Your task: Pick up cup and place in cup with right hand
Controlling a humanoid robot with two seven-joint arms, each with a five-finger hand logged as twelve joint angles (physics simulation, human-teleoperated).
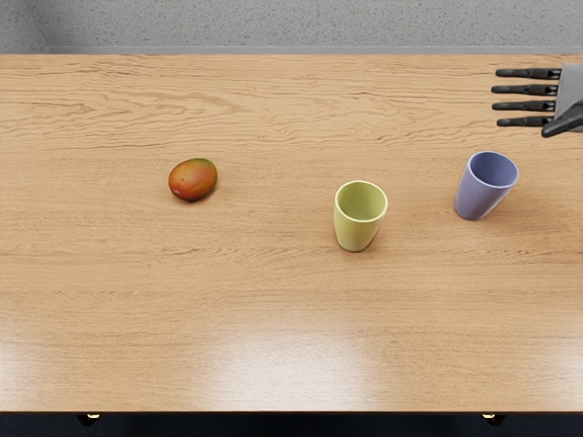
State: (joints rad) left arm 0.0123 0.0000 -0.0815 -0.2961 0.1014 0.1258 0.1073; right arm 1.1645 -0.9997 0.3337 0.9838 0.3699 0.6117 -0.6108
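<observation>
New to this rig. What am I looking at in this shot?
It's a simulator render, not a photo, of a humanoid robot's workspace. There is just one picture, taken from the robot's head, looking down at a slant on a wooden table.

The black-fingered shape at the upper right edge is the robot's right hand. Its fingers are extended and it holds nothing. The left one is out of view.

On the table, a blue-violet cup stands nearest the hand, a yellow-green cup is near the middle, and a reddish-orange fruit, probably a mango, lies to the left. Both cups have their open ends up. The job is to put one cup in the other; they are standing apart.
</observation>
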